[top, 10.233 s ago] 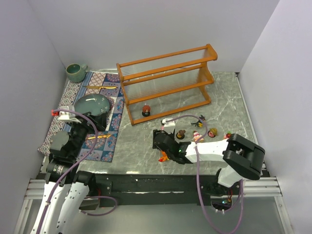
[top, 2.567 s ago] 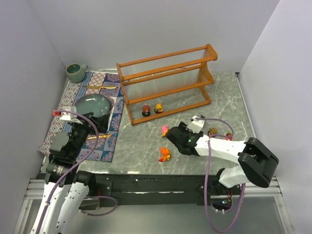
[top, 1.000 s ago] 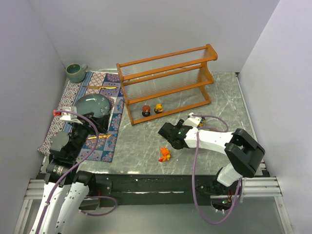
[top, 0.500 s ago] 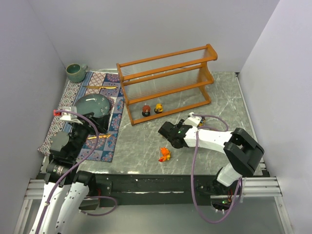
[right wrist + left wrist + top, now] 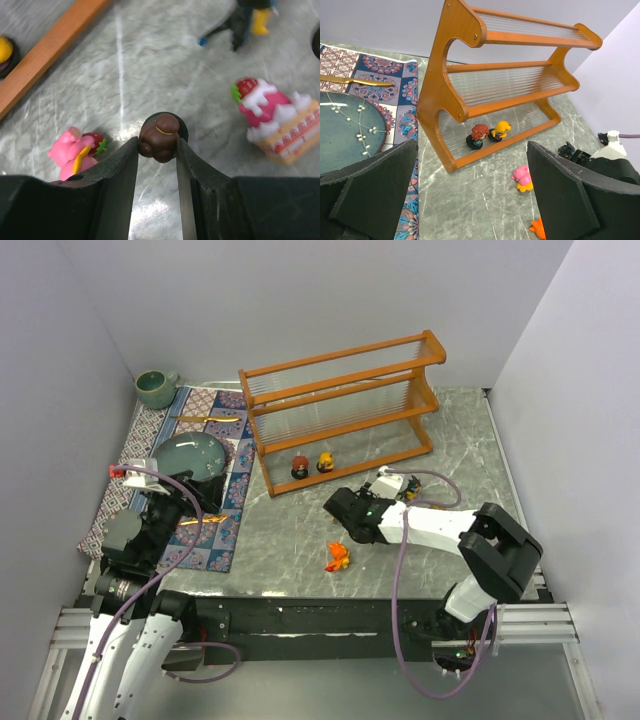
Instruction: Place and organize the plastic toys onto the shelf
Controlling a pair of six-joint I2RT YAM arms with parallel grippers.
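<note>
Down on grey marble tabletop (image 5: pixel 150 65), before orange-brown wooden shelf (image 5: pixel 451 60): right hand (image 5: pixel 157 146) pinched narrow on tiny dark-brown plastic figurine with round black base (image 5: pixel 159 132), fingers touching both flanks. Likely featherlight, rigid, glossy, so it could squirt out; mid-body hold looks best. Left hand (image 5: pixel 470 195) gaping, empty.

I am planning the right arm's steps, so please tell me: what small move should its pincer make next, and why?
Probably lift straight up. The right pincer seems closed on the brown figurine, with a pink toy lying close beside it; a vertical lift should clear that toy before carrying toward the shelf.
</note>
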